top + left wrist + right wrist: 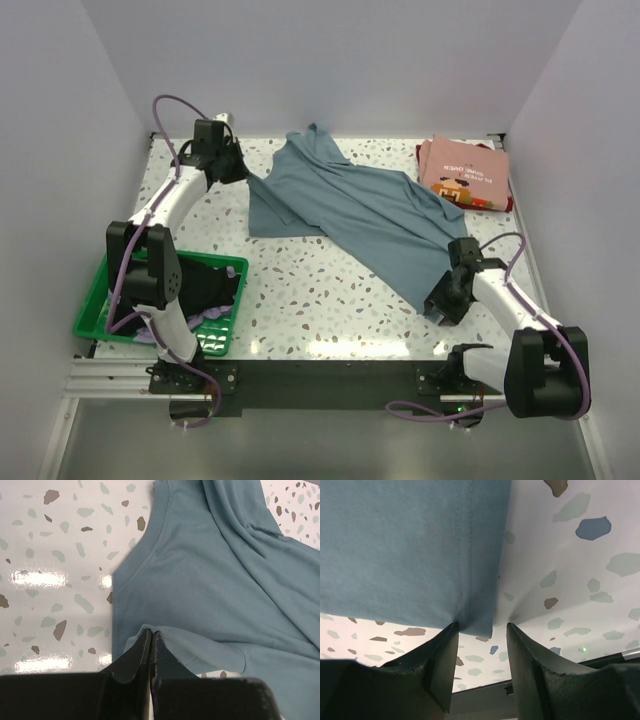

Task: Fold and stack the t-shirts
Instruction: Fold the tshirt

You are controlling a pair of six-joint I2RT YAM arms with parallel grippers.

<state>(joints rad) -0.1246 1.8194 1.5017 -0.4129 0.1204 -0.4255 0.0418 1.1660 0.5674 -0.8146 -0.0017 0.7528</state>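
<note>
A grey-blue t-shirt [350, 205] lies spread diagonally across the speckled table. At its far left end, beside the collar, my left gripper [243, 172] is shut on a fold of the cloth. The left wrist view shows that pinch, with the left gripper [151, 631] closed on the t-shirt [210, 580] and the collar curve above it. My right gripper [437, 308] sits at the near right hem corner. In the right wrist view the right gripper [482, 626] has its jaws apart, with the hem corner of the t-shirt [410, 545] between the tips, not clamped.
A folded pink t-shirt [465, 172] with a small print lies at the back right on a dark red one [507, 203]. A green mesh basket [100, 300] at the near left holds a black t-shirt [210, 285] and a lavender one [215, 318]. White walls stand round the table.
</note>
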